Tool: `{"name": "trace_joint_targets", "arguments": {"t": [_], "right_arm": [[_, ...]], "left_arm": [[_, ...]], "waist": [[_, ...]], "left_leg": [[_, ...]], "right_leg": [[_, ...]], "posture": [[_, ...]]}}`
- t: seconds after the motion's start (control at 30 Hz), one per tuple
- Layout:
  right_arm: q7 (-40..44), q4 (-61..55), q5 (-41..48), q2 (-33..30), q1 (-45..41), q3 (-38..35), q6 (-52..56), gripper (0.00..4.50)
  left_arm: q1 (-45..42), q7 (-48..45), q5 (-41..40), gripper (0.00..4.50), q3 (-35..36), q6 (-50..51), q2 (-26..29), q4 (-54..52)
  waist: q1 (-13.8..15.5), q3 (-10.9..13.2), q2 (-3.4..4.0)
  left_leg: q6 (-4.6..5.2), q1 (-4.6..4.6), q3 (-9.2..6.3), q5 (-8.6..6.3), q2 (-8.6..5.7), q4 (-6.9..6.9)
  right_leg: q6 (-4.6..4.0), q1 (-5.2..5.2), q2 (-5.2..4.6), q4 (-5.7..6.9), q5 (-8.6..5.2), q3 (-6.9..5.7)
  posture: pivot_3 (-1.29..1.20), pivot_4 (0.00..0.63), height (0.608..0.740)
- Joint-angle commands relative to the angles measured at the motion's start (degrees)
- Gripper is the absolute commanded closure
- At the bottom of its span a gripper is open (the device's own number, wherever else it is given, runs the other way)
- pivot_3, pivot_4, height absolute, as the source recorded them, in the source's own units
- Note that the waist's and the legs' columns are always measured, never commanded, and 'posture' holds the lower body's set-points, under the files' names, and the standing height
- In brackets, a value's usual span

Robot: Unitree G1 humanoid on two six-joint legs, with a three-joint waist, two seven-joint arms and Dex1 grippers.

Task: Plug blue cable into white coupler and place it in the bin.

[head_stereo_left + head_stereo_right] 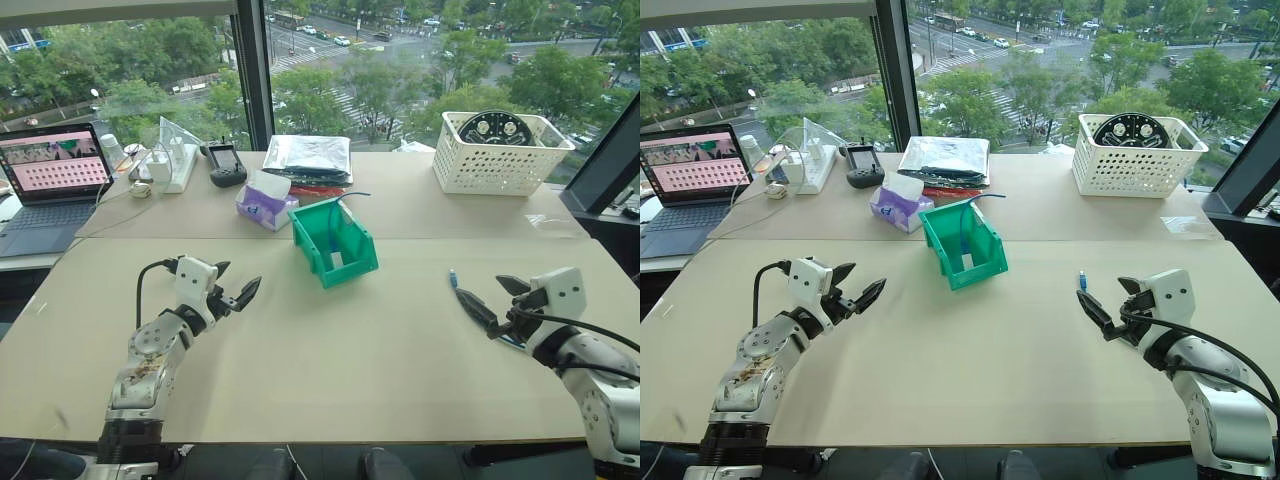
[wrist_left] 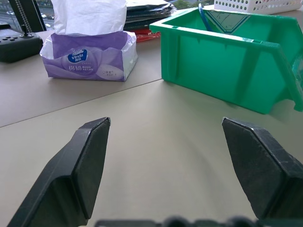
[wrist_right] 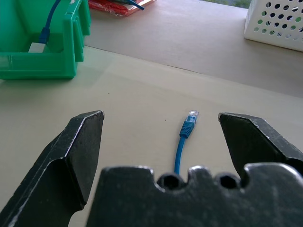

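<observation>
Sitting mid-table, the green bin [image 1: 962,243] is seen to hold a blue cable [image 3: 46,29] plugged into a white coupler [image 3: 36,47]. A second blue cable [image 3: 183,137] lies on the table [image 1: 330,350] between the spread fingers of the right gripper [image 1: 490,298], untouched. The left gripper [image 1: 238,285] is held open and empty, well apart from the bin. Behind are a tissue pack [image 1: 264,203] and a white basket [image 1: 500,152].

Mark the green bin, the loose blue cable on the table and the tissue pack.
green bin [image 1: 983,262], right eye view, on its outer side wall.
blue cable [image 3: 182,140], right wrist view, on the cord just behind its plug.
tissue pack [image 2: 87,59], left wrist view, on its purple front.
</observation>
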Motion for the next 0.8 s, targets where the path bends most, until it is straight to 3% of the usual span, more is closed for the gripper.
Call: {"name": "trace_joint_targets", "arguments": {"t": [0.03, 0.13, 0.23, 0.43, 0.67, 0.7, 0.8], "right_arm": [[1.38, 0.3, 0.28, -3.86, -3.26, -0.58, 1.3, 0.02], [4.18, 6.07, -1.34, -10.11, -10.11, 2.76, 5.06, 0.02], [5.05, 14.01, -4.23, -12.45, -18.0, 8.05, 5.94, 0.02], [5.95, 36.13, -10.69, -10.24, -32.84, 16.73, 3.82, 0.02], [6.42, 52.44, -15.93, -5.84, -39.79, 21.82, 1.64, 0.02], [6.58, 53.23, -16.35, -5.58, -40.13, 22.14, 1.42, 0.54], [7.45, 52.84, -16.83, -5.47, -39.96, 22.86, 3.06, 1.43]], "left_arm": [[-2.49, -4.2, -3.83, 0.44, 2.13, 1.36, 2.79, -0.96], [-5.75, -12.04, -11.21, 0.44, 4.62, 5.08, 7.24, -2.79], [-5.62, -16.61, -14.13, 0.44, 3.42, 9.0, 10.91, -5.73], [-1.92, -19.74, -14.81, 0.44, 1.68, 11.77, 13.37, -8.59], [1.47, -18.04, -15.09, 0.44, 2.21, 13.77, 13.54, -12.7], [1.8, -17.95, -14.83, 0.44, 2.17, 13.77, 13.59, -12.67], [2.55, -18.36, -14.38, 0.44, 1.92, 13.31, 13.87, -12.38]], "waist": [[0.0, 0.0, 0.0], [-0.5, 0.29, 0.01], [-1.0, 0.28, 0.01], [-1.23, 0.3, -0.01], [-0.74, 0.31, -0.01], [-0.82, 0.31, -0.01], [-0.86, 0.31, -0.01]], "left_leg": [[0.0, 0.0, 0.0, 0.0, 0.0, 0.0], [0.06, -0.09, 0.12, 0.04, -0.02, 0.01], [0.18, -0.33, 0.15, 0.14, 0.02, 0.0], [0.18, -0.6, 0.26, 0.13, 0.0, -0.11], [0.18, -0.78, 0.2, 0.13, -0.1, -0.1], [0.18, -0.78, 0.19, 0.13, -0.12, -0.1], [0.18, -0.71, 0.21, 0.13, -0.11, -0.09]], "right_leg": [[0.0, 0.0, 0.0, 0.0, 0.0, 0.0], [-0.01, -0.18, -0.04, 0.06, 0.04, 0.04], [-0.08, -0.52, 0.0, 0.08, 0.15, 0.01], [-0.62, -0.86, 0.02, 0.12, 0.42, 0.11], [-0.58, -0.92, -0.07, 0.03, 0.47, 0.1], [-0.57, -0.92, -0.08, 0.02, 0.47, 0.1], [-0.55, -0.87, -0.06, 0.03, 0.49, 0.11]], "posture": [[0.0, 0.15, 0.727], [0.0, 0.15, 0.727], [0.0, 0.15, 0.727], [0.0, 0.15, 0.727], [0.0, 0.15, 0.727], [0.0, 0.15, 0.727], [0.0, 0.15, 0.727]]}}
